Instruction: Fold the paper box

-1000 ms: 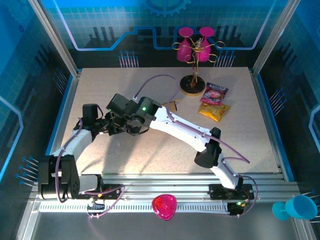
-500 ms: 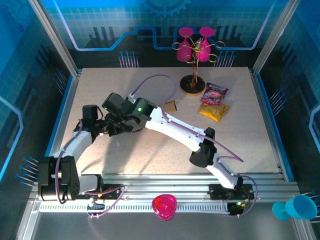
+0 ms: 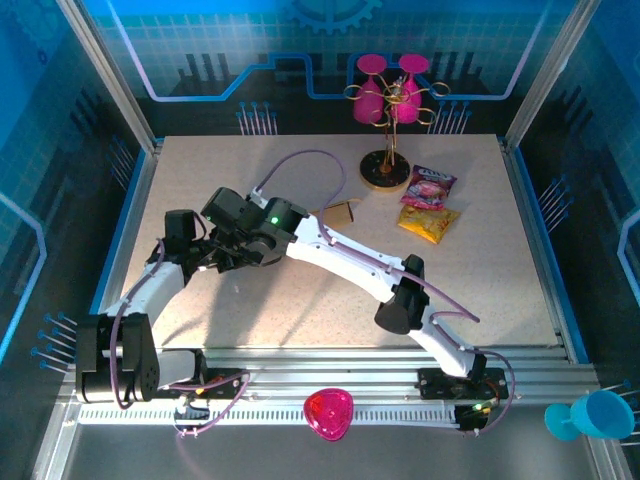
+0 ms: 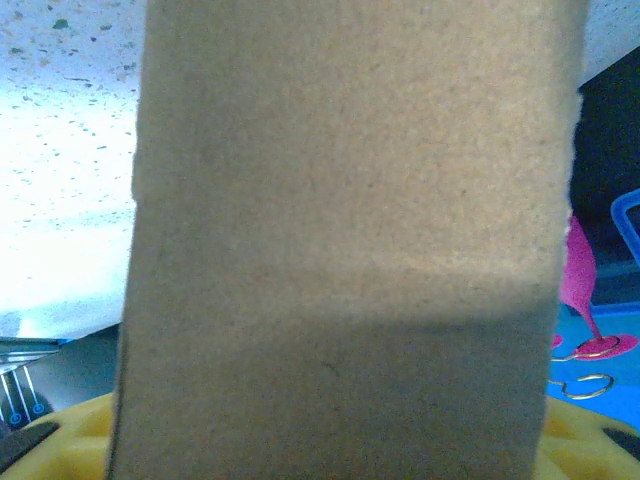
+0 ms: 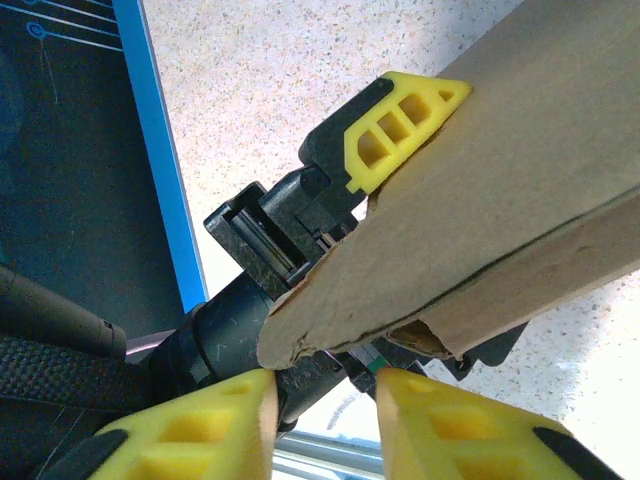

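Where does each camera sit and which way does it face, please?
Top external: above, behind the bases, facing down at the table; left and right arms show.
Left wrist: pressed against the paper box; its own finger below.
Right wrist: past the right gripper at the box corner and left gripper's finger.
Shared: both wrist views show the box.

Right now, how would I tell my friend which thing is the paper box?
Start at the speckled table and find the wire stand with pink cups at the back. In front and left of it, the paper box pokes out beside the white right arm. It's plain brown cardboard, unlike the purple bag and yellow bag on the stand's other side.
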Tool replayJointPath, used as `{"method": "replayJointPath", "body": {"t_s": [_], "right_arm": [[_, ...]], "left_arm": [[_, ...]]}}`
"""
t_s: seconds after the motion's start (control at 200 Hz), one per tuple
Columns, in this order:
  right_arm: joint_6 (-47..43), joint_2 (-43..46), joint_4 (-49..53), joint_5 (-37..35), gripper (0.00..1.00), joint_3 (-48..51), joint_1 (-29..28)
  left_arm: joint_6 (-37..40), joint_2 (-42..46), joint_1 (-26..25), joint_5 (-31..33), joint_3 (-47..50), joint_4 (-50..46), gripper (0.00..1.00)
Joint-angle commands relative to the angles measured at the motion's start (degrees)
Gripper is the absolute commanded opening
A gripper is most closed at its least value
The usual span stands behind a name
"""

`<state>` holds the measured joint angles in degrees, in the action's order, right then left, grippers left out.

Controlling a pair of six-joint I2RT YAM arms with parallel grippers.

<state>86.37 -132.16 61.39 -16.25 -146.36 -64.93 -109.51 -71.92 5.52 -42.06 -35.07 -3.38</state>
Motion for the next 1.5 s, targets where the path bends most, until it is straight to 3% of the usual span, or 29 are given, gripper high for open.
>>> {"method": "replayJointPath", "body": {"t_s": [0.0, 0.215, 0.35, 0.83, 1.046, 1.491], "right_arm": [[-1.31, -0.78, 1.14, -2.47, 0.4, -1.44, 1.56], [-0.58, 1.31, -2.84, -4.22, 0.53, -1.32, 0.42], [2.37, -0.02, -2.07, -2.93, 0.53, -1.18, 0.91], [2.51, -3.46, 3.19, -0.11, 0.29, -3.15, 2.34], [-0.85, -2.52, 3.74, -1.17, 0.13, -3.07, 2.52], [-14.02, -1.52, 5.38, 2.01, 0.08, -3.14, 3.85]], "left_arm": [[0.43, 0.73, 0.37, 1.27, -0.09, -3.06, 0.27], [0.1, 0.75, 0.37, 1.19, 0.26, -2.31, 0.27], [-0.1, 0.9, 0.35, 1.22, 0.29, -2.11, 0.27], [-0.44, 0.44, 0.36, 1.17, 0.53, -1.19, 0.27], [-0.26, -0.29, 0.37, 1.02, -0.08, -1.14, 0.26], [0.2, -1.77, 0.37, 0.85, -0.43, -1.28, 0.27]]}}
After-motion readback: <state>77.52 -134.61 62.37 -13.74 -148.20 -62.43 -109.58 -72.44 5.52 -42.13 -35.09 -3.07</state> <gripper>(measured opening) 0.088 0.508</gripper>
